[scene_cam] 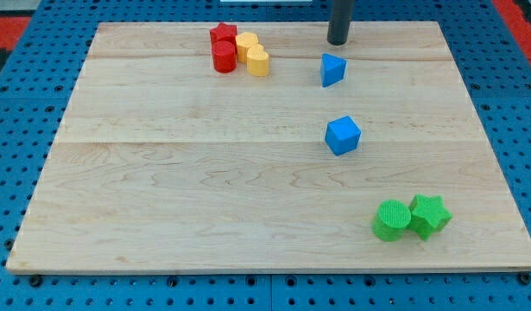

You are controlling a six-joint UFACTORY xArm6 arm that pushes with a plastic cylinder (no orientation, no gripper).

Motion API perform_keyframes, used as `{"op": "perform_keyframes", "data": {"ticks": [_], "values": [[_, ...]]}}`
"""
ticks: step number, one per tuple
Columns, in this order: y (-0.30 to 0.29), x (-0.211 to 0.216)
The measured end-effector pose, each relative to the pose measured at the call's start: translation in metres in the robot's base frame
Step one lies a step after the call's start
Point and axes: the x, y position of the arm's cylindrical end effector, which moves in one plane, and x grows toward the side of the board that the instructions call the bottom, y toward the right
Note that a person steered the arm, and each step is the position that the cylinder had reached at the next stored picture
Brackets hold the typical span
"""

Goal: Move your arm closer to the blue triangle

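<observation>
Pale wood forms the counter [205, 190], a rectangular board resting on a blue perforated base [15, 112]. Camera view: the dark rod enters from the view's top, and my tip [338, 42] sits on the board near its top edge. The arm carries no hand; it ends in the plain rod and holds nothing. The blue triangle [332, 69] lies just below my tip, slightly toward the view's left of it, close but with a narrow strip of wood between them. The blue cube [343, 135] sits further down the board, well apart from the triangle. At the view's top left, a cluster of four blocks stands together: a red star [222, 34], a red cylinder [224, 57], a yellow block [246, 43] of unclear shape, and a yellow heart [258, 61]. At the view's bottom right, a green cylinder [391, 219] touches a green star [430, 214].
</observation>
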Motion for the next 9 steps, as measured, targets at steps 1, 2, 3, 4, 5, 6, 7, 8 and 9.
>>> {"op": "perform_keyframes", "data": {"ticks": [1,2,3,4,5,6,7,8,9], "values": [[0.014,0.000],[0.015,0.000],[0.026,0.000],[0.033,0.000],[0.039,0.000],[0.040,0.003],[0.040,0.025],[0.037,0.057],[0.019,0.048]]}}
